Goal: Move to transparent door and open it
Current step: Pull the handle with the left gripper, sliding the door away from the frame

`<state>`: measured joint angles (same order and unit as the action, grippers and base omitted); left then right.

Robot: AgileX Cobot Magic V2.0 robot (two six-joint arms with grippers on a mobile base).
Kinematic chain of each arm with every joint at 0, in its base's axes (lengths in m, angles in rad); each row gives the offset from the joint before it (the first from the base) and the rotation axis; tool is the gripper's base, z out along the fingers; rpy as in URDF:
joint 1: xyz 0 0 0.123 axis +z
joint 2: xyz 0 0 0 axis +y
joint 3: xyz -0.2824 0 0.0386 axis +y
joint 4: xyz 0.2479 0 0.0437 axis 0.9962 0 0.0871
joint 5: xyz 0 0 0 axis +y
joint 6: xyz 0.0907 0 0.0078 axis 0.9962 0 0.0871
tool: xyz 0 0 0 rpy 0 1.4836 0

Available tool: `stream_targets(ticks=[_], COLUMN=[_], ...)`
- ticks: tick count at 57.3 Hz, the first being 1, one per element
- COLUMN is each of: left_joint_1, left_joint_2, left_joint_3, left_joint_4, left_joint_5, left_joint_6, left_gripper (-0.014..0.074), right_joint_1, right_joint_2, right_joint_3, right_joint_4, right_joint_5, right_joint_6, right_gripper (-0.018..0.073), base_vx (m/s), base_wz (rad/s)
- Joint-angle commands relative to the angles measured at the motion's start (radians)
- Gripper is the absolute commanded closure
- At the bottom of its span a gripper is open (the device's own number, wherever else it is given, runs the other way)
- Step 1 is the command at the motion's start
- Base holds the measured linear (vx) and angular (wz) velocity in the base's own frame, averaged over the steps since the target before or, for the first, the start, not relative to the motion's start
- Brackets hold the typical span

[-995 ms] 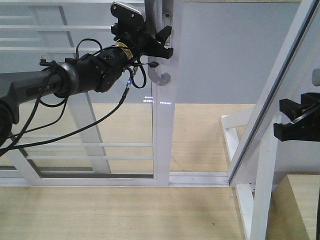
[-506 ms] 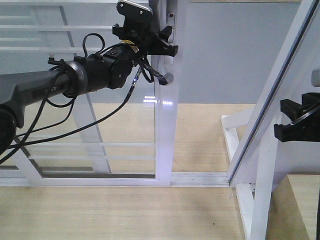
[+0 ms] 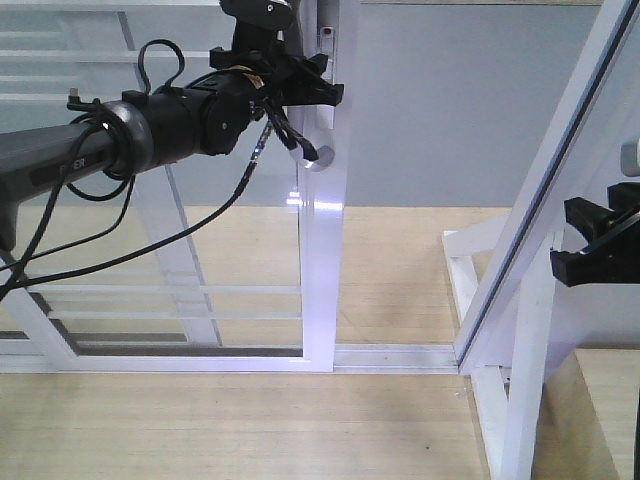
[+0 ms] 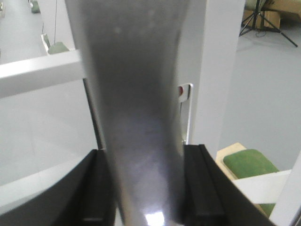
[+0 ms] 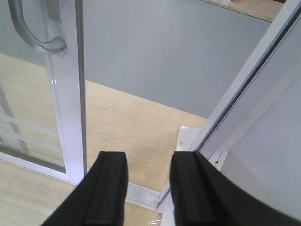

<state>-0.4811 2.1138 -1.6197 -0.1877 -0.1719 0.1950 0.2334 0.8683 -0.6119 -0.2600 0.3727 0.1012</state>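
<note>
The transparent door [image 3: 322, 250] is a white-framed glass panel with thin white bars, standing left of centre. Its curved grey handle [image 3: 322, 155] is on the right stile. My left gripper [image 3: 318, 85] is shut on the upper part of that handle. In the left wrist view the grey handle [image 4: 141, 117] fills the gap between both black fingers [image 4: 99, 188], and the gripper [image 4: 148, 188] clamps it. My right gripper [image 3: 592, 240] hangs at the right edge, away from the door. In the right wrist view it [image 5: 148, 188] is open and holds nothing, with the door stile [image 5: 66, 94] and handle [image 5: 35, 33] up left.
A slanted white frame with glass [image 3: 560, 170] stands on the right, next to my right gripper. A white floor track [image 3: 395, 355] runs from the door to a white stand [image 3: 520, 400]. Behind is wooden floor and a grey wall.
My left arm has shifted and turned a little while staying on the handle. The door's stile first shifted slightly right, then slightly left. The right gripper has barely moved.
</note>
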Motion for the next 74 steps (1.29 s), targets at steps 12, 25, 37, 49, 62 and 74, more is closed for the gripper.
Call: stream_targets(ticks=[12,25,37,49,62,74], left_joint_1=[0.053,0.098,0.145,0.194,0.212,0.227], left_joint_2=[-0.100,-0.141,-0.209,-0.263,-0.287,-0.315], left_joint_3=[-0.036,-0.014,0.058,0.126,0.155,0.155], left_joint_4=[-0.027,-0.027,-0.018,-0.017,-0.018,-0.013], left_joint_5=[0.012,0.064,0.066,0.053,0.069,0.141], left_joint_6=[0.002,0.002,0.010,0.010,0.034,0.036], left_gripper=[0.0232,0.0232,0.0232,0.0232,0.0232,0.0232], right_joint_1=[-0.005,-0.005,-0.005,-0.005,-0.005,-0.005], right_joint_2=[-0.010,-0.010,-0.010,-0.010,-0.010,-0.010], right_joint_3=[-0.029,-0.029,-0.029,-0.029,-0.029,-0.029], right_joint_4=[-0.022,-0.022,-0.022,-0.022,-0.022,-0.023], right_joint_5=[-0.067,-0.066,-0.068,-0.069,-0.070,-0.071], right_joint_6=[-0.001,-0.001,-0.002,-0.001,-0.002,-0.002], right_gripper=[0.0244,0.0244,0.0244,0.0244,0.0244,0.0244], base_vx=[0.00,0.00,0.00,0.00,0.00,0.00], base_wz=[0.00,0.00,0.00,0.00,0.00,0.00])
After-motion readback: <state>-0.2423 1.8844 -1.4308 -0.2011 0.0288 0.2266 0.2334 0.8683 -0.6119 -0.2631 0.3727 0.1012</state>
